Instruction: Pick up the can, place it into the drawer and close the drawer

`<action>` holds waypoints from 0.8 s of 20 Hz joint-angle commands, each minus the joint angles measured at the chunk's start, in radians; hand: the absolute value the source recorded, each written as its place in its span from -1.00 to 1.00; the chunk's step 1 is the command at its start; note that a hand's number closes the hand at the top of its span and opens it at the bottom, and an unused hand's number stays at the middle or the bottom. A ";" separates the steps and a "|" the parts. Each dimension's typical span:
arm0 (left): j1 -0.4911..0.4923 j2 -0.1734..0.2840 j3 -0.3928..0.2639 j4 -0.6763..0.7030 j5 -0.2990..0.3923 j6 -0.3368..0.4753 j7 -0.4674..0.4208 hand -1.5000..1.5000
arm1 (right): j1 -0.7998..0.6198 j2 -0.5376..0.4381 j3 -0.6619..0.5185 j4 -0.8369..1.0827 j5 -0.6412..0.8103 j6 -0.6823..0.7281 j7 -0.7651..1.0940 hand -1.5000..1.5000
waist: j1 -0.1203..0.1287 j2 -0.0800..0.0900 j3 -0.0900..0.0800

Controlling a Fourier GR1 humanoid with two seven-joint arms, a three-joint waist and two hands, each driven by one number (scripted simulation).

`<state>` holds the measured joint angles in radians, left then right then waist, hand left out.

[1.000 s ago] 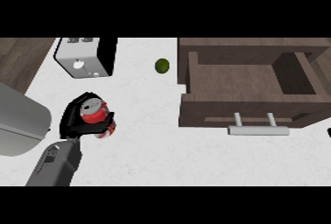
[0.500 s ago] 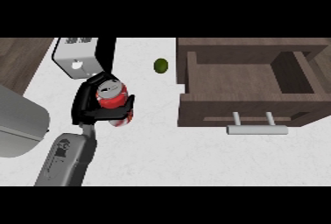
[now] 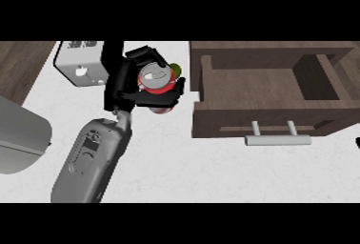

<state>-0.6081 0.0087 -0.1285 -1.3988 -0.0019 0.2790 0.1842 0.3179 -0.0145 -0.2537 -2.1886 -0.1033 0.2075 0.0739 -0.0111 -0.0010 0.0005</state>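
Note:
My left hand [image 3: 125,85] is curled round a red can [image 3: 156,81] with a silver top, held above the white counter just left of the drawer. The grey left forearm [image 3: 95,159] comes in from the lower left. The brown drawer [image 3: 271,88] stands open at the right, its inside bare, with a silver handle [image 3: 277,138] on the front. At the right edge only a small black bit of my right hand [image 3: 356,142] shows.
A white toaster [image 3: 83,66] stands at the back left, close behind the hand. A green fruit [image 3: 176,70] peeks out behind the can. A large grey rounded object [image 3: 21,136] sits at the left edge. Dark wood [image 3: 21,66] borders the counter's far left.
My left hand has carried the can away from me and to the right, from mid counter to beside the drawer's left wall. The drawer has not moved.

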 commanded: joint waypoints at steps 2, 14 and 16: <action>-0.192 -0.008 -0.040 0.084 -0.009 0.092 0.071 1.00 | 0.055 0.014 0.014 -0.011 0.020 0.022 -0.040 -1.00 | -0.006 0.001 0.000; -0.544 -0.009 -0.104 0.375 0.105 0.239 0.095 1.00 | -0.030 -0.025 -0.051 0.011 -0.034 0.012 0.021 -1.00 | -0.017 0.003 0.000; -0.595 -0.009 -0.099 0.424 0.101 0.240 0.085 1.00 | -0.059 0.007 0.007 0.012 0.029 -0.022 0.036 -1.00 | -0.012 0.004 0.000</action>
<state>-1.1151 0.0002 -0.2042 -1.0521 0.0812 0.4802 0.2658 0.2785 -0.0180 -0.2654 -2.1839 -0.1005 0.2004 0.0949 -0.0245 0.0028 0.0006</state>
